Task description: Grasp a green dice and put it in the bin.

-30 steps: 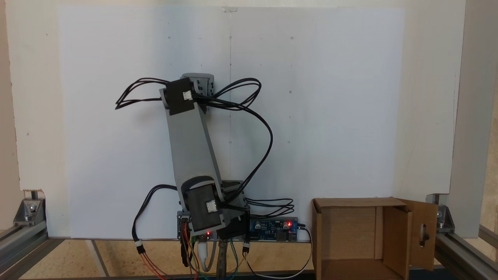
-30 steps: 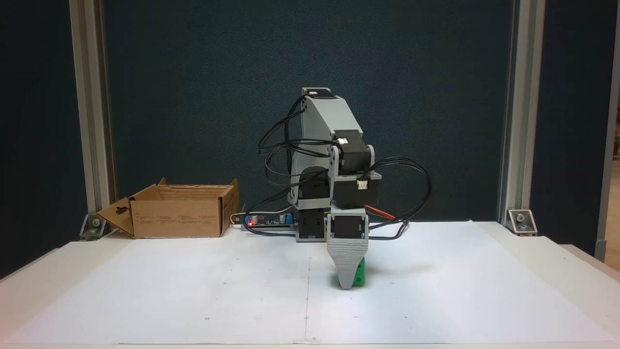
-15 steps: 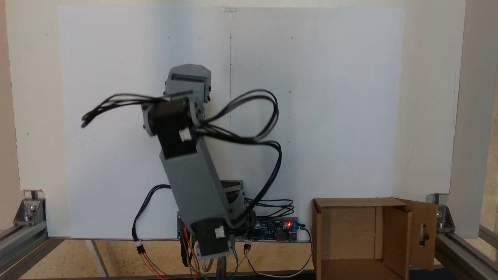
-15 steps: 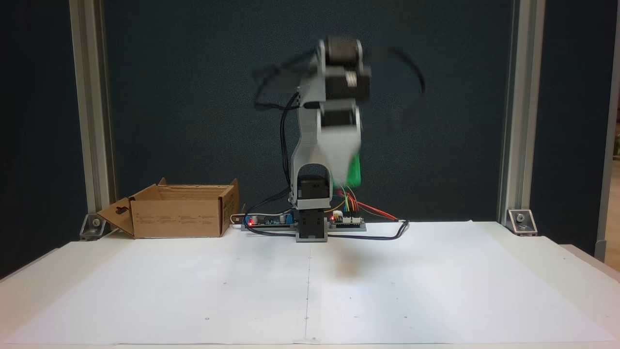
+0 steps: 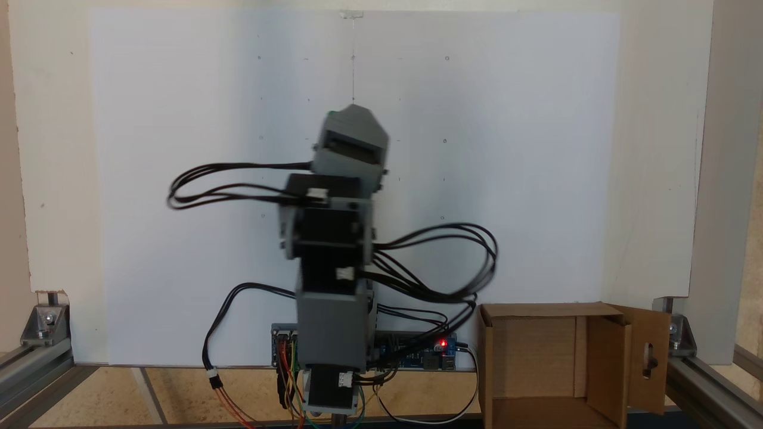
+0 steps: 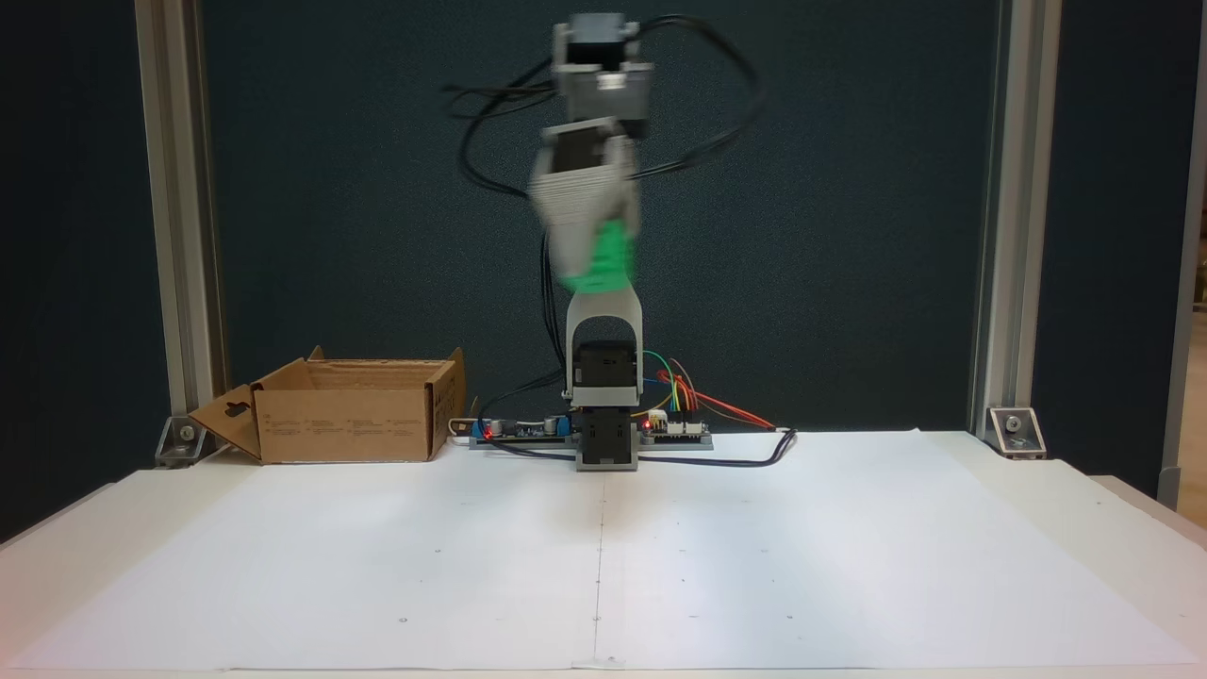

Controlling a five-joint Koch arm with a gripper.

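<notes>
High above the white sheet, the green dice (image 6: 605,261) shows as a motion-blurred green patch at the lower end of my gripper (image 6: 589,269), which is shut on it. From above, the grey gripper (image 5: 353,113) points away from the base, and a thin green edge peeks out at its tip. The bin (image 6: 354,411), a brown cardboard box with open flaps, stands at the back left of the sheet; from above the bin (image 5: 539,328) lies at the lower right, with a keyhole cutout in its flap. The gripper hangs well to the side of the box.
The arm's base and a circuit board (image 6: 514,429) with a red light stand at the back centre, with black cables (image 6: 717,460) and coloured wires around them. Aluminium posts (image 6: 174,217) frame the table. The white paper sheet (image 6: 603,556) covers the table top.
The gripper lifted the green dice off the sheet, rose high, and is swinging toward the box side. The arm has folded back over its base. The box stayed put.
</notes>
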